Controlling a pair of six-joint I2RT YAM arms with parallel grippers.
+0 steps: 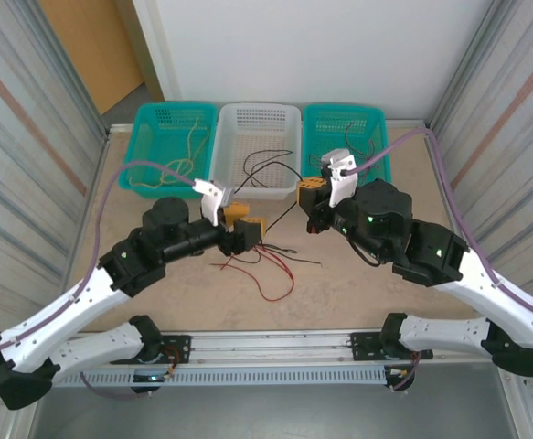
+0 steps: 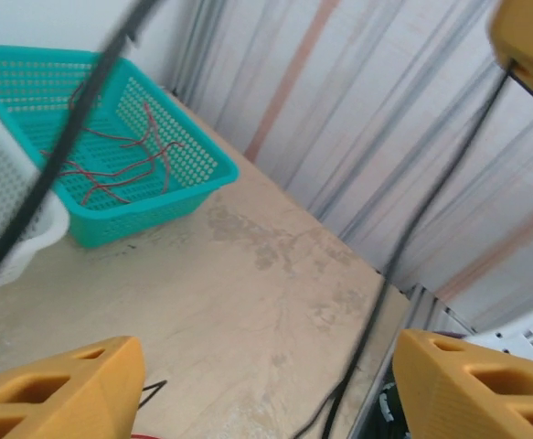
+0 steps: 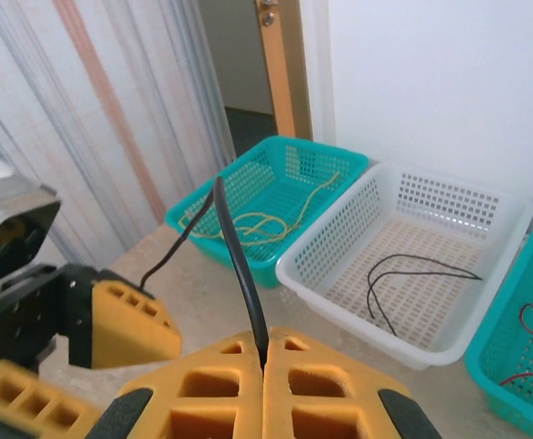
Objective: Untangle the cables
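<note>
1. Cables [image 1: 264, 267], red and black, lie loose on the table [image 1: 367, 293], just toward 6 o'clock of both grippers in the top view.
2. We see the right gripper [image 3: 264, 358] with its fingers pressed together on a black cable [image 3: 239, 265], which climbs from the tips, then drops off toward 9 o'clock in its wrist view.
3. Over to the left gripper [image 2: 266, 380]: its fingers stand wide apart, and a black strand runs down through the gap; we can't tell whether it touches either finger.
4. Three baskets line the table's 12 o'clock edge: at 11 the left teal basket [image 1: 152, 117] holding yellow cables [image 1: 188, 146], at 12 the white basket [image 1: 257, 110] holding black cables [image 1: 266, 169], and at 1 the right teal basket [image 1: 376, 114] holding red cables [image 2: 120, 165].
</note>
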